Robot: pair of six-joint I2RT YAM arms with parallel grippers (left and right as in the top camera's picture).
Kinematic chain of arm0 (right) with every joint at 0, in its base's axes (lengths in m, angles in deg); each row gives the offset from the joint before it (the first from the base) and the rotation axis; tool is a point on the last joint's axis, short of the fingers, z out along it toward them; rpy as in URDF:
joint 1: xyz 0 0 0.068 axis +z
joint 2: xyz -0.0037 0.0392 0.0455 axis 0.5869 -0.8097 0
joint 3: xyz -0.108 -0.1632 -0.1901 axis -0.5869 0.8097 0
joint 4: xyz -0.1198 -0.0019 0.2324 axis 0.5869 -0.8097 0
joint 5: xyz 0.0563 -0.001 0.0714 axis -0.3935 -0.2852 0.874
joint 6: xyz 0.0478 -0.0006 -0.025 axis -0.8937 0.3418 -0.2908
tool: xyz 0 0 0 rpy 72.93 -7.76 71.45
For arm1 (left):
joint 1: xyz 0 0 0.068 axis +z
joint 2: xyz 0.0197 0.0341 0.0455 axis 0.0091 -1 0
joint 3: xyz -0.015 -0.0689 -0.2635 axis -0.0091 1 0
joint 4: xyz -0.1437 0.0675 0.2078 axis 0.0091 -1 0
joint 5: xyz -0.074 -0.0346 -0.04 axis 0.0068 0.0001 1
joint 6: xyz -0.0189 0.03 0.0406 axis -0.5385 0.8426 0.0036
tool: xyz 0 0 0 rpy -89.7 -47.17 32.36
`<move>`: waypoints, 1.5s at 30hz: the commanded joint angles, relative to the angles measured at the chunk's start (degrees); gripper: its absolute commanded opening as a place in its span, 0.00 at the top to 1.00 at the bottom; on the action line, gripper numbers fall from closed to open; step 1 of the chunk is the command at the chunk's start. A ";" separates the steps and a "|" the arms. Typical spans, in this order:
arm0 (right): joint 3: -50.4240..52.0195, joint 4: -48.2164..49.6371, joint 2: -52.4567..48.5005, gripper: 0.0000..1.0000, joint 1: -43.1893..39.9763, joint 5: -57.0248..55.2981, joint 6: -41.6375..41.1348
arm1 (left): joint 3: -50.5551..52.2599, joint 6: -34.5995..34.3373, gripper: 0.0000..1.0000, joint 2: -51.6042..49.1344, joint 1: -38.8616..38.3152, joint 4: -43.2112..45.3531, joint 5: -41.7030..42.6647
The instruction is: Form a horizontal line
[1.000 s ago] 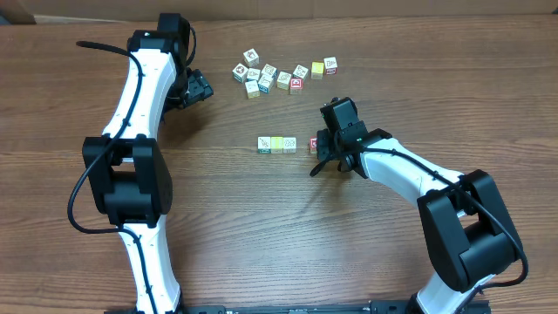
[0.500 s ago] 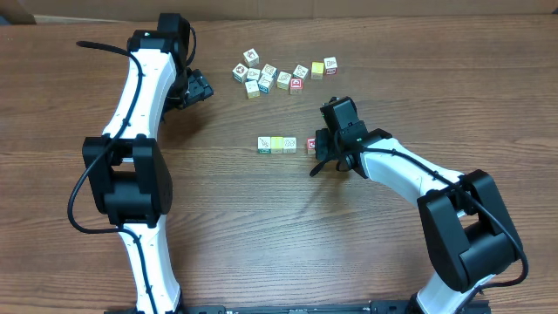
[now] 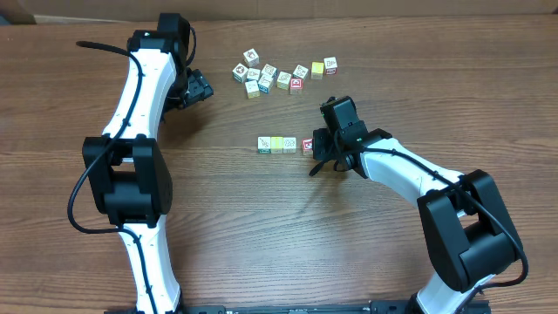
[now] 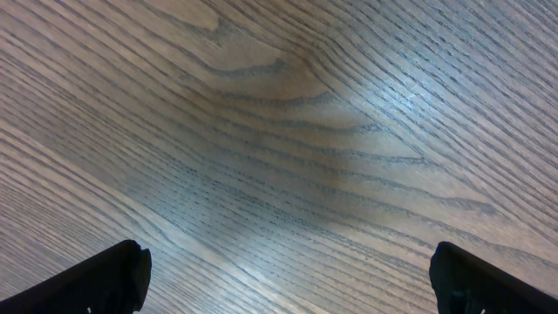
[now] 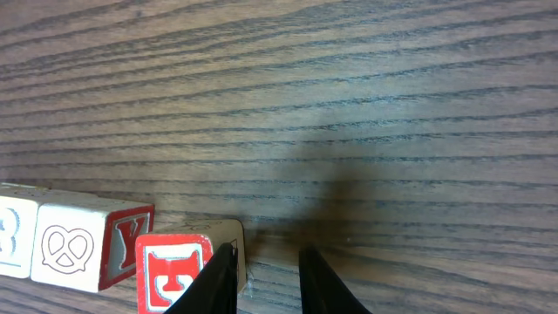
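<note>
Left arm (image 3: 139, 83) reached toward the far edge, wrist turned inward. Left gripper (image 4: 292, 283) hung with jaws spread wide, empty. Right arm (image 3: 403, 168) stretched inward and low. Right gripper (image 5: 266, 281) pointed down, jaws drawn close, thin gap between, gripping nothing.

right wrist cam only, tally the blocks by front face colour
red face: 1, the red-faced block
white face: 2, the pretzel block and the blue-marked block, which the left edge of the picture cuts off
total: 3
</note>
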 commanded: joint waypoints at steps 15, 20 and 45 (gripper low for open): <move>0.57 0.66 0.33 0.79 -0.11 1.16 -1.88 | -1.05 0.50 0.00 -0.59 -0.17 0.07 -0.26; 0.57 0.55 0.33 0.79 -0.11 1.11 -1.97 | -1.05 0.50 0.00 -0.59 -0.17 0.07 -0.24; 0.57 -1.97 0.33 0.78 -0.11 1.75 -7.43 | -1.05 0.50 0.00 -0.59 -0.17 0.07 -0.24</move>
